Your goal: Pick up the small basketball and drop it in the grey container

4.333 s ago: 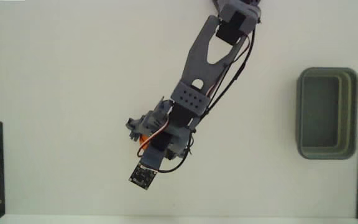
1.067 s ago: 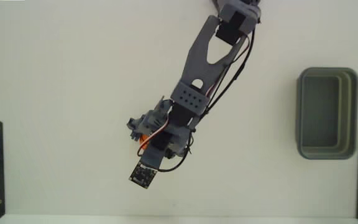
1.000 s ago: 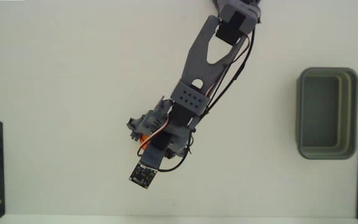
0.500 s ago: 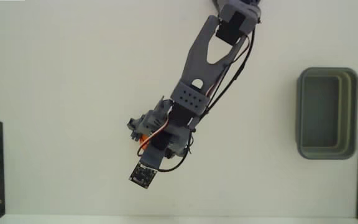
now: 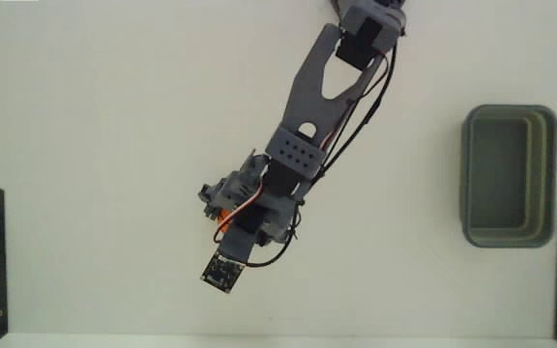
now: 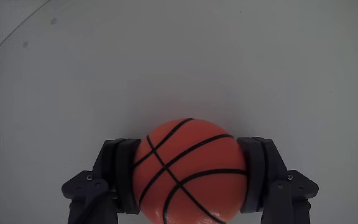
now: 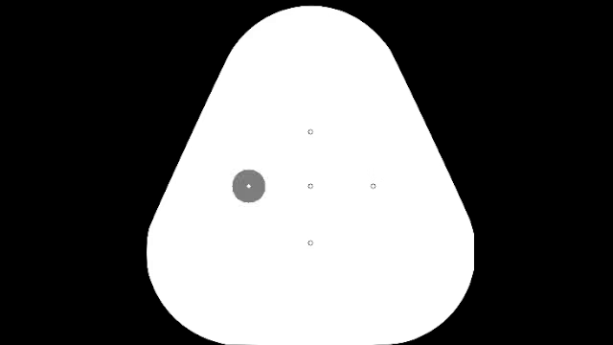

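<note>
Near the table's middle, mid-width in the fixed view, the ball [image 6: 190,171] is pinched by the claw [image 6: 190,180], with the tub [image 5: 509,176] well apart by the right edge.

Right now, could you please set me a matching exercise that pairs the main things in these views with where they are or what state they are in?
Things:
1. small orange basketball with black seams
2. rectangular grey-green plastic tub
3. dark two-finger gripper
4. white table

States or places:
A. at the right side of the fixed view, nothing inside
B. shut on the ball from both sides
C. held between two dark fingers
D. bare surface under everything

Pairs: 1-C, 2-A, 3-B, 4-D
</note>
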`<state>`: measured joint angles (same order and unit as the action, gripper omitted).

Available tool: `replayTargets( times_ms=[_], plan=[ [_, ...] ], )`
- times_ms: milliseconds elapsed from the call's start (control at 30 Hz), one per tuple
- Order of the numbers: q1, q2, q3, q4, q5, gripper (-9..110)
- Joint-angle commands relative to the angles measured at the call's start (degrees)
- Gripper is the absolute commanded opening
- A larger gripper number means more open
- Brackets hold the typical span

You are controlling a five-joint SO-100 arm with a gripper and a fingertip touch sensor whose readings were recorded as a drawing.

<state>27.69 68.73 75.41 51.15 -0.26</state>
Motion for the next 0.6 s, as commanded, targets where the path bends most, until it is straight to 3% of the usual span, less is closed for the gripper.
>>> replayTargets(
  times_ms=[0,567],
  plan=[
    [1.0,2.4,-0.1,-0.9,0.3,84],
    [1.0,2.4,-0.1,-0.9,0.3,80]
  ],
)
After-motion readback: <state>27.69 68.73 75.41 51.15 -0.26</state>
